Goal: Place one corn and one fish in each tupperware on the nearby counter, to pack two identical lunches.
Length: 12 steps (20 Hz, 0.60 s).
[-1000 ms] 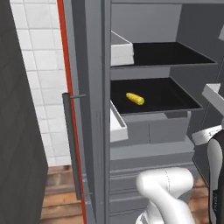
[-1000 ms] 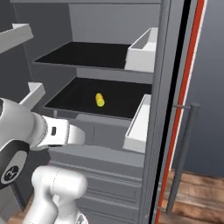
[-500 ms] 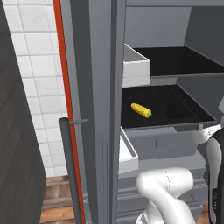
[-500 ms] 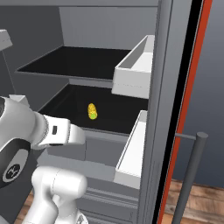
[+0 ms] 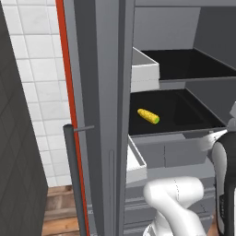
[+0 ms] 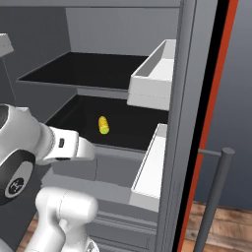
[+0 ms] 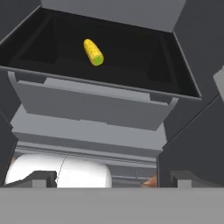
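1. the gripper (image 7: pixel 107 178) has its 2 finger tips spread wide apart with nothing between them, low in front of the open fridge.
2. beyond it, 1 yellow corn (image 7: pixel 93 52) (image 5: pixel 148 115) (image 6: pixel 103 125) lies alone on the lower black shelf (image 5: pixel 184 115).
3. farther up is an upper black shelf (image 6: pixel 88 69).

Flat even rendered light, soft shadows, sharp

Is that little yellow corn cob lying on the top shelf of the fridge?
No, the corn lies on the lower black shelf, with the upper black shelf bare above it.
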Tool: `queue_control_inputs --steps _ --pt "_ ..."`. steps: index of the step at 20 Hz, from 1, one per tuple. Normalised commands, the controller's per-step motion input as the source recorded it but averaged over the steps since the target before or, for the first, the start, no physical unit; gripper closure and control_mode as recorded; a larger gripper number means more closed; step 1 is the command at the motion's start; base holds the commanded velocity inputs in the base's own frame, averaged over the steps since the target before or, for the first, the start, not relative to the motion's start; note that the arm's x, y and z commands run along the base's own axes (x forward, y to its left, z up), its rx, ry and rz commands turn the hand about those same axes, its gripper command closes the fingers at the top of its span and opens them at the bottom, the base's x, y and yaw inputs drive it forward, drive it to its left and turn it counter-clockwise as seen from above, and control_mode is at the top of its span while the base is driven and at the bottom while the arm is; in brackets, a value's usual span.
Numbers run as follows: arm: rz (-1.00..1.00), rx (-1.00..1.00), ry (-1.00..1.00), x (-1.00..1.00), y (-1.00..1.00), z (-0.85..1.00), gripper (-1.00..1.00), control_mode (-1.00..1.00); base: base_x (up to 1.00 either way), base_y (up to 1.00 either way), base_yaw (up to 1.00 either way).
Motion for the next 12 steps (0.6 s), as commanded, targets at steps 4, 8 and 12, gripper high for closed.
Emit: queue_control_inputs --steps 4,8,12 --pt "0.01 0.0 0.0 0.49 0.11 -0.07 -1.0 -1.0 0.0 0.0 0.0" --pt "0.06 0.04 -0.04 0.62 0.01 -0.05 -1.0 -1.0 0.0 0.0 0.0" --pt "0.06 0.05 -0.09 0.63 0.05 -0.1 -1.0 -1.0 0.0 0.0 0.0"
